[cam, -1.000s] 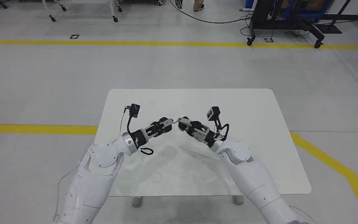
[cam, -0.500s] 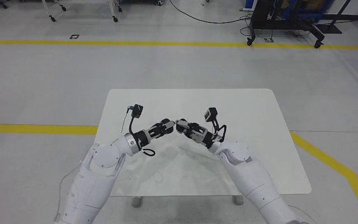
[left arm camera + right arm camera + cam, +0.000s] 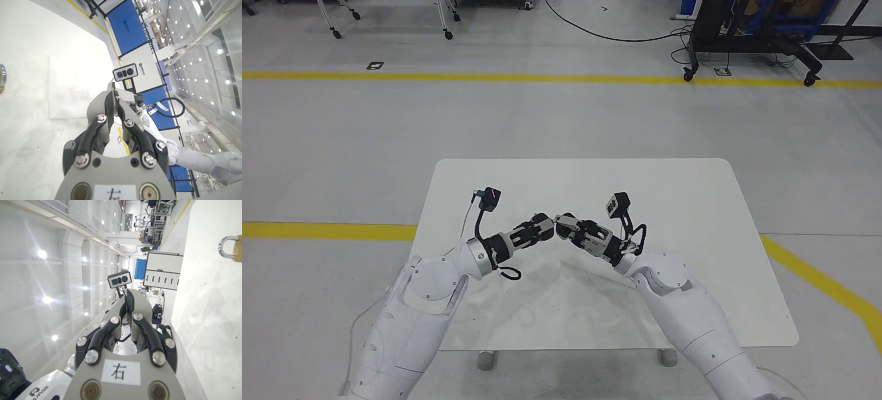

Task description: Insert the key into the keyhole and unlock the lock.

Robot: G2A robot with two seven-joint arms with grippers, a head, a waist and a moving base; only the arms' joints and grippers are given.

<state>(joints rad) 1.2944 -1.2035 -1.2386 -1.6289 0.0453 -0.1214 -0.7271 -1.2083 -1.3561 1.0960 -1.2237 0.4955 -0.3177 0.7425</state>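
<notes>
Gripping the key (image 3: 114, 103), the left pincer (image 3: 112, 95) faces the closed right pincer (image 3: 128, 296), lock (image 3: 233, 248) lying on the table (image 3: 208, 313)

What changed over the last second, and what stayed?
Both hands edged inward above the table until they nearly meet: the left hand, shut on the key, and the right hand. The left hand closed on the key, nothing visibly released; everything else stayed put.

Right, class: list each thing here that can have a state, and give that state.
left gripper: shut on key
key: pinched edge-on, not in padlock
right gripper: shut
padlock: lying on table, shackle looks closed
</notes>
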